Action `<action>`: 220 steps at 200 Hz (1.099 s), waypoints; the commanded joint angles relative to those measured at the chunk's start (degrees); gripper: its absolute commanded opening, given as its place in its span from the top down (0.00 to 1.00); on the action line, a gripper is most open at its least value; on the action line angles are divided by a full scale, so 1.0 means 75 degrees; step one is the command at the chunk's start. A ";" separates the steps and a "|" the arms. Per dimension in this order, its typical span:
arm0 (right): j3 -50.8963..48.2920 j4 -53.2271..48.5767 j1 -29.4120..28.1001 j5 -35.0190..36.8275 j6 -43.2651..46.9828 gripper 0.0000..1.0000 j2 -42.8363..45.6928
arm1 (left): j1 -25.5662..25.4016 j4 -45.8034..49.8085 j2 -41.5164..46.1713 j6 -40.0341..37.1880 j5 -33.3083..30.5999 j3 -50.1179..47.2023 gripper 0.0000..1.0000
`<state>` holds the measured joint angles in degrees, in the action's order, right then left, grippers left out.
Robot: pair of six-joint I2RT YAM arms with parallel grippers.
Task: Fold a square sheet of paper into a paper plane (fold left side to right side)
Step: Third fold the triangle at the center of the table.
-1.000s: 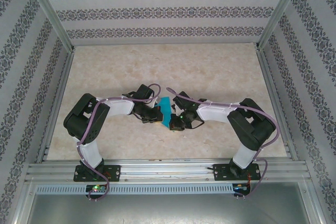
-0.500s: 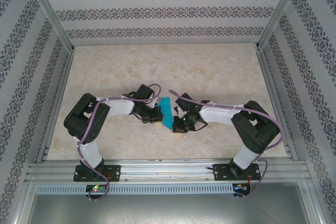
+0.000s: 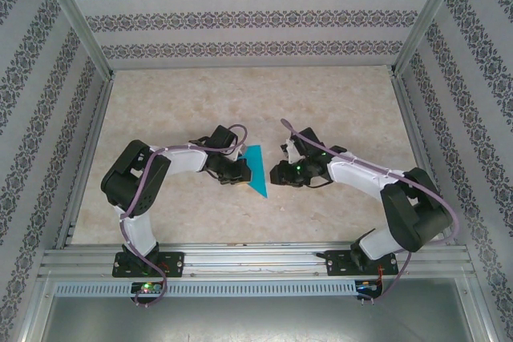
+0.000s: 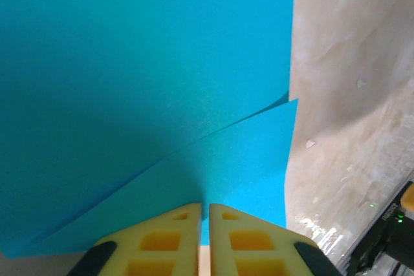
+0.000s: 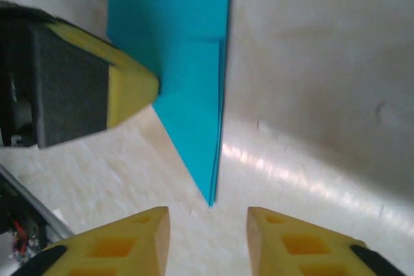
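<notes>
Right wrist: folded teal paper (image 5: 187, 82) tapers to a point; right claw (image 5: 208, 219) apart, left claw (image 4: 204, 209) together.

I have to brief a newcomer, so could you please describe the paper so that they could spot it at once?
On the marbled table, look at the middle, between the left gripper and the right gripper. The paper lies there, touching the left gripper and apart from the right gripper. It is a folded, pointed sheet, the sole teal thing among beige, black and yellow.
</notes>
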<state>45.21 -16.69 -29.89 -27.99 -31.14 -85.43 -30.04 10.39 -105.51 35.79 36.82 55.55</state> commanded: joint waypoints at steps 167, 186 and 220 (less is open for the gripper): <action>0.0470 0.2858 -0.0011 -0.1307 0.1110 0.75 -0.1906 | 0.1333 -0.1373 0.1658 0.0443 -0.0517 -0.1187 0.52; 0.0390 0.2864 0.0036 -0.1273 0.1081 0.89 -0.1753 | 0.1327 -0.1508 0.1390 0.0489 -0.0274 -0.1051 0.50; 0.0280 0.2898 0.0085 -0.1363 0.1043 1.00 -0.1674 | 0.1334 -0.1853 0.0967 0.0595 0.0091 -0.0838 0.52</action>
<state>47.62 3.75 -29.47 -36.71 -23.83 -99.37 -20.86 0.58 -96.71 39.07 34.33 47.31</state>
